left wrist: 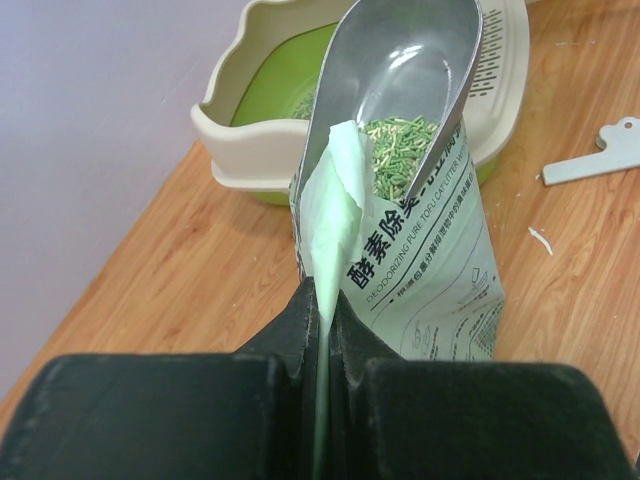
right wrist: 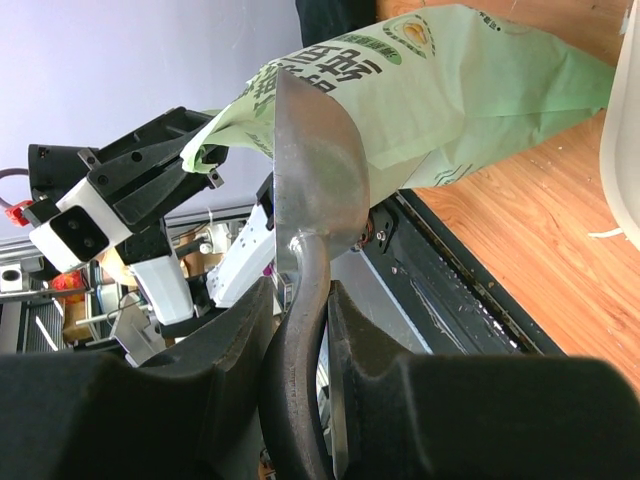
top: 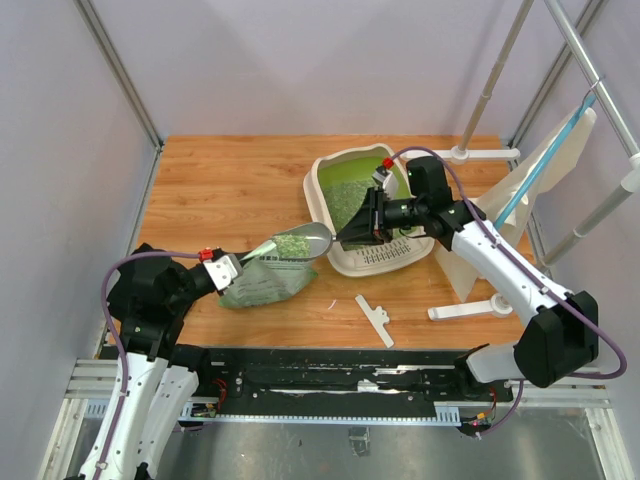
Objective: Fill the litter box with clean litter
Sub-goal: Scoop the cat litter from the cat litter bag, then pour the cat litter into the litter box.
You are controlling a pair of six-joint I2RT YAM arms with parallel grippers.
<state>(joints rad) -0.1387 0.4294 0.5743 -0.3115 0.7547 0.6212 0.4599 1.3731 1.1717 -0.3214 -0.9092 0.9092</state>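
Around scoop handle: right tool, narrowly parted

We see two arms built alike: the left arm and the right arm each have white tubular links joined by bulky black joint housings. A thin grey-purple cable loops along the outside of each arm. Each wrist carries a white block with a small red tab beside it. The left end effector and the right end effector both end in matte black, blocky fingers with rounded edges.
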